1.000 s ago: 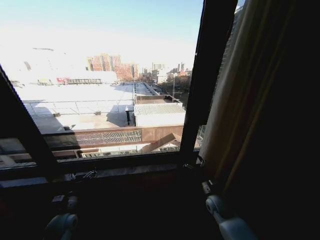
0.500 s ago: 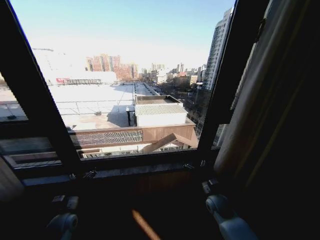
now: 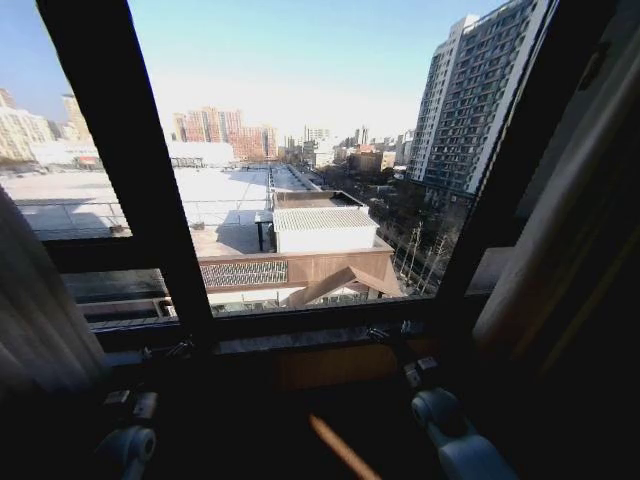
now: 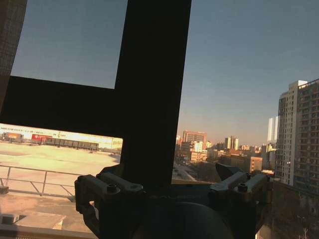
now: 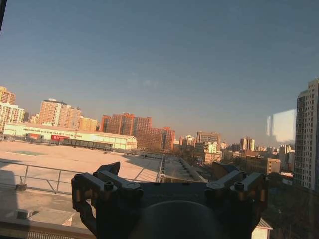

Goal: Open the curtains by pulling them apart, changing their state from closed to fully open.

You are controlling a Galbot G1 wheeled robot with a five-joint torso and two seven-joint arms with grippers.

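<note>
The curtains hang parted at both sides of the window. In the head view a sheer white panel (image 3: pixel 35 310) is bunched at the left edge. A cream pleated panel (image 3: pixel 560 250) is drawn back on the right. A strip of sheer fabric (image 4: pixel 11 30) crosses one corner of the left wrist view. My left gripper (image 3: pixel 130 405) is low, level with the sill, and open with nothing between its fingers (image 4: pixel 102 186). My right gripper (image 3: pixel 420 372) sits low on the right. It is open too, and its fingers (image 5: pixel 246 184) touch nothing.
Two dark window mullions (image 3: pixel 140 170) (image 3: pixel 510 190) frame the glass, with a dark sill (image 3: pixel 290 345) just ahead of both grippers. Outside lie rooftops and tall buildings. A heavy dark drape (image 3: pixel 610 400) hangs at the far right.
The camera has shifted left: both mullions slid right in the picture, the left curtain panel came into view and the right one moved towards the edge. The arms keep their places.
</note>
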